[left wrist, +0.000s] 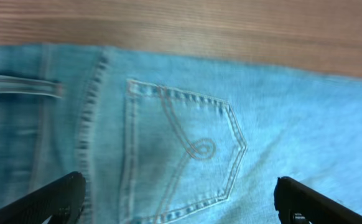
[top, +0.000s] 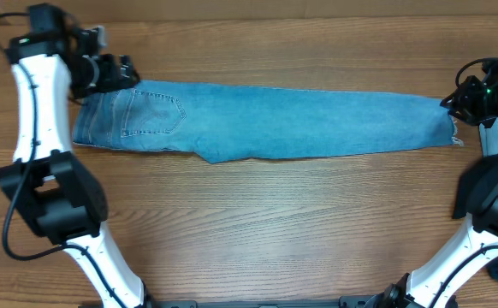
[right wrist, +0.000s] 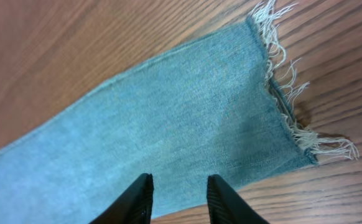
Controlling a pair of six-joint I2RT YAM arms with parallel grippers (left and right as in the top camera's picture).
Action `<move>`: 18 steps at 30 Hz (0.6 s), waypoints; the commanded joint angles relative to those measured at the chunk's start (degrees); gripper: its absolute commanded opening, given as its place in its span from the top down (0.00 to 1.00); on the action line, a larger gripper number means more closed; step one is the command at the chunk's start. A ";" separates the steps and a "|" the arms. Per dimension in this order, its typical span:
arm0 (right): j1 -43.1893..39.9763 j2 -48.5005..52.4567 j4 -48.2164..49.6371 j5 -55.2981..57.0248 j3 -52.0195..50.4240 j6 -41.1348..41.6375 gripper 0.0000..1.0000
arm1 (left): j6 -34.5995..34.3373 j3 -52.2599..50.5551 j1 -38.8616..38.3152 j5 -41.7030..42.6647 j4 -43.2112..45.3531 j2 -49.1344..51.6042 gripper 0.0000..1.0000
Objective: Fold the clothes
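- Black fingertips [left wrist: 56,199] of the left jaws sit closest in the left wrist view, one at each lower corner, spread wide w/ nothing between them but flat denim. They hover over the back pocket [left wrist: 181,155]. No cloth is pinched.
- Right jaws: fingertips [right wrist: 137,199] only a narrow gap apart, denim lying flat behind the gap. Can't tell if they touch it. No cloth bunched or lifted.
- Jeans [top: 275,120] lie flat as one long band across the far half of the surface [top: 275,222], waist at the left end and frayed hem [right wrist: 287,93] at the right.
- Room: a broad stretch of bare wood on the near side of the band and a thinner strip on the far side. The arms' bases stand at the near edge, well in from the corners.
- Hem threads splay loose onto the wood. The long edges run mostly straight, w/ a small bulge on the near edge approx. mid-left.
- Hidden: in the overhead view the far waist corner is under the left arm and the hem's far corner is under the right one. Left wrist pic is slightly blurred, waistband cut off at the frame edge.
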 commanded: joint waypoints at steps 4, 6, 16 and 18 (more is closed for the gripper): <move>4.70 0.22 2.08 5.14 -0.28 -1.66 0.57 | 1.90 0.00 -4.42 -7.30 -0.66 6.91 0.00; 5.68 0.83 2.95 5.25 -0.28 -1.66 0.54 | 1.29 0.00 -4.42 -7.28 -1.27 9.46 0.00; 7.08 10.43 0.76 6.47 -0.31 -1.64 0.41 | 1.31 -0.07 -4.48 -8.17 -9.97 18.01 0.00; 7.08 10.47 -1.79 10.95 -0.31 -1.62 0.38 | 1.27 -0.09 -4.42 -10.23 -11.56 19.91 0.00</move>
